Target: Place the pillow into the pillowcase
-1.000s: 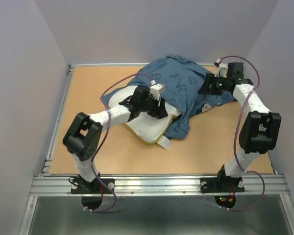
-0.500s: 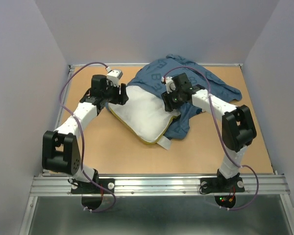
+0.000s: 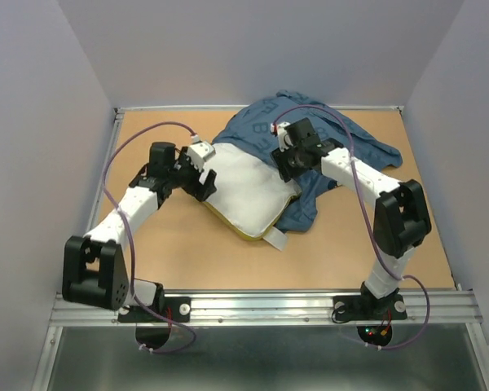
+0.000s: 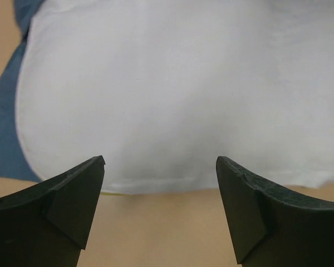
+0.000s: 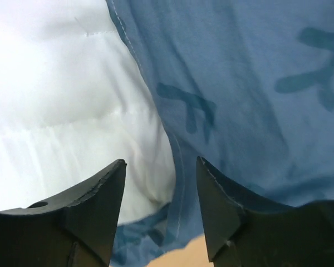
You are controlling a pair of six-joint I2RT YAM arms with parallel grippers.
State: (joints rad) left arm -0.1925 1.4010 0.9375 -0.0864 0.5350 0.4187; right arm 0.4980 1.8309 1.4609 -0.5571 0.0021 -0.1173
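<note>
The plump white rectangular pillow (image 3: 246,189) with the yellow-green edge band looks light and squishy, so I'd guess it bulges and folds rather than sliding in clean; better to pinch a corner or the seamed edge than the fat middle. The floppy blue letter-printed fabric pillowcase (image 3: 342,148) looks limp and bunchy, so I'd grab it by the stitched hem (image 5: 134,55). The pillow lies mid-way across the tan table (image 3: 342,252), mostly bare, its far and right sides against the case. Jaws of the left end effector (image 4: 160,167) are apart at the pillow's left edge, holding nothing; the right end effector (image 5: 160,164) is spread too, over the hem beside the pillow
</note>
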